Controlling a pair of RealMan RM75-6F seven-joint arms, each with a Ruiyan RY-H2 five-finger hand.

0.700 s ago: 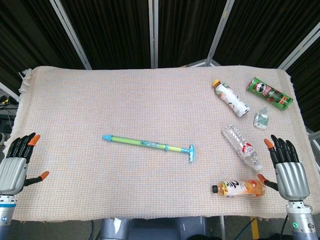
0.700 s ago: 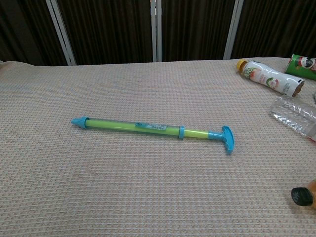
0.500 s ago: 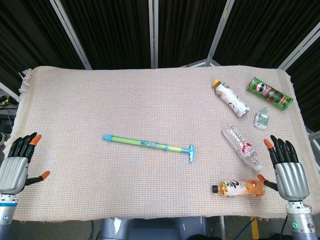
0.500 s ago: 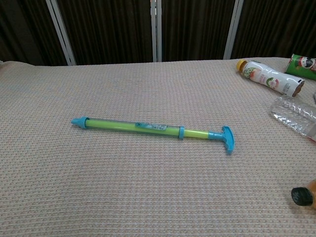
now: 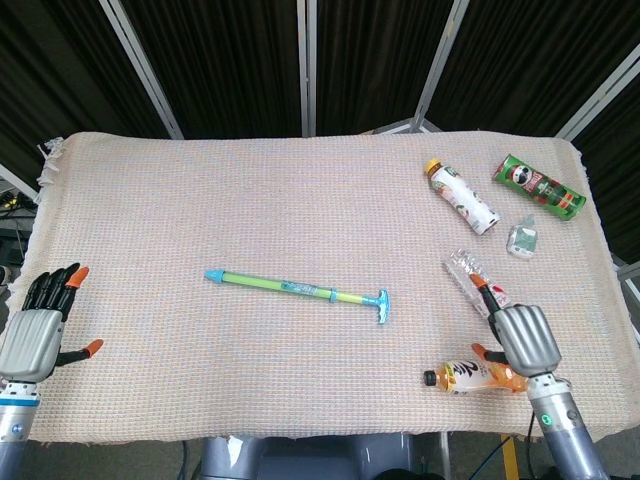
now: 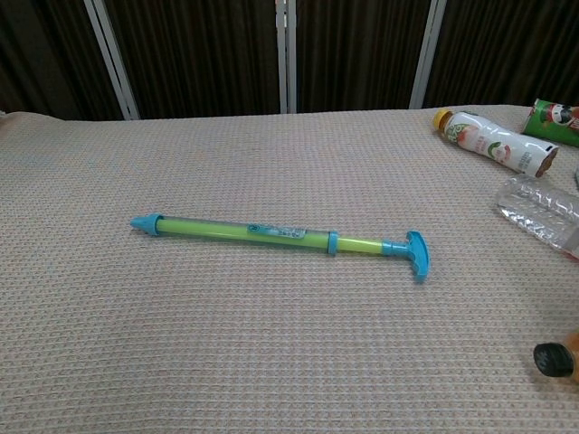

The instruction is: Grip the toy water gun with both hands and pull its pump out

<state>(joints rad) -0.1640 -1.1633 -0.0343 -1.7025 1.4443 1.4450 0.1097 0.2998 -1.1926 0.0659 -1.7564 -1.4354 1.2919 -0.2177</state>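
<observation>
The toy water gun (image 5: pixel 296 290) (image 6: pixel 271 233) is a slim green tube with a blue nozzle on the left and a blue T-shaped pump handle (image 5: pixel 383 305) (image 6: pixel 417 253) on the right. It lies flat near the middle of the woven cloth. My left hand (image 5: pixel 40 330) hovers at the table's front left edge, fingers spread, holding nothing. My right hand (image 5: pixel 520 340) is at the front right, over the orange drink bottle, fingers apart and empty. Both hands are far from the gun. Neither hand shows in the chest view.
At the right lie an orange drink bottle (image 5: pixel 478 376), a clear crushed bottle (image 5: pixel 478 285), a white bottle with a yellow cap (image 5: pixel 462 196), a green can (image 5: pixel 538 186) and a small clear item (image 5: pixel 521 239). The cloth-covered table (image 5: pixel 250 200) reaches under the fingers of both hands.
My right hand has moved left and inward, now over the orange bottle and the clear bottle's end. My left hand has shifted slightly. The water gun has not moved.
</observation>
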